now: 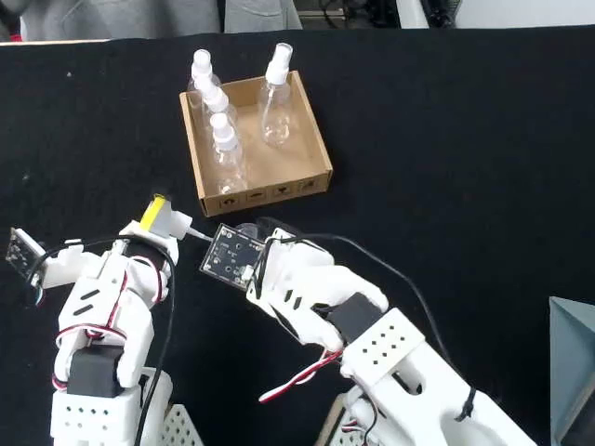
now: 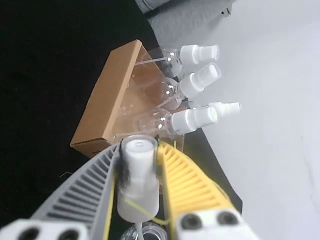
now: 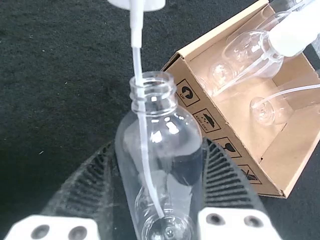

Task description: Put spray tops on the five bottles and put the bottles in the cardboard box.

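Table (image 1: 465, 139) black, cardboard box (image 1: 265, 195) near far edge

Even, bright room light; soft glints on the clear bottle (image 3: 160, 150), black table (image 1: 465, 139) swallowing shadows

Table (image 1: 483, 139) covered in black cloth, even flat light. Past its far edge: grey fabric (image 1: 121, 17) left and middle, dark cables (image 1: 363, 11), white surface (image 1: 521, 11) toward far right corner. Grey-blue box (image 1: 572, 362) at right edge, near corner
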### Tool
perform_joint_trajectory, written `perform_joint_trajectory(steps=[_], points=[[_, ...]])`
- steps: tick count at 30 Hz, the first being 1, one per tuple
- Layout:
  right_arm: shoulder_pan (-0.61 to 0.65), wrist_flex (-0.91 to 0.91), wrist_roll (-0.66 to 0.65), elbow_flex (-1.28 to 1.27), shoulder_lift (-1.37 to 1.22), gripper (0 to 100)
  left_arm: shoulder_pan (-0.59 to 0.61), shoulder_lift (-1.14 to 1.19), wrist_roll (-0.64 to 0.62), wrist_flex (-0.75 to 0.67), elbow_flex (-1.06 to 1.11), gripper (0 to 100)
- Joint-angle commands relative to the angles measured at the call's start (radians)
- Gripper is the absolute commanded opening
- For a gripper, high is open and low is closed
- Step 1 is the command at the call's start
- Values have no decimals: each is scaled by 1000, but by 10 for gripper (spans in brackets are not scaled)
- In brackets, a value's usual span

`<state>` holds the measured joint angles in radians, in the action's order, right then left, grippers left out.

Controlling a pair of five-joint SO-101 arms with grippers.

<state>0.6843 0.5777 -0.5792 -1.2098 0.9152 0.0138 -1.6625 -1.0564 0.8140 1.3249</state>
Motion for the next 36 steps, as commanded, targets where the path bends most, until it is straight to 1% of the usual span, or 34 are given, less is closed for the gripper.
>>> perform_joint_trajectory(steps=[1,5,11,27,32,36], points=[[23,-3,5,7,53,137,-21,-9,43,-23,-10,29],[21,-2,3,7,53,137,-24,-9,100,-23,-10,29],[0,0,3,5,58,137,-116,-9,222,-14,-8,30],[-5,0,3,5,58,137,-124,-9,233,-14,-8,30],[-5,-2,3,5,58,137,-125,-9,307,-12,-7,30],[-5,-2,3,5,58,137,-125,-9,308,-12,-7,34]])
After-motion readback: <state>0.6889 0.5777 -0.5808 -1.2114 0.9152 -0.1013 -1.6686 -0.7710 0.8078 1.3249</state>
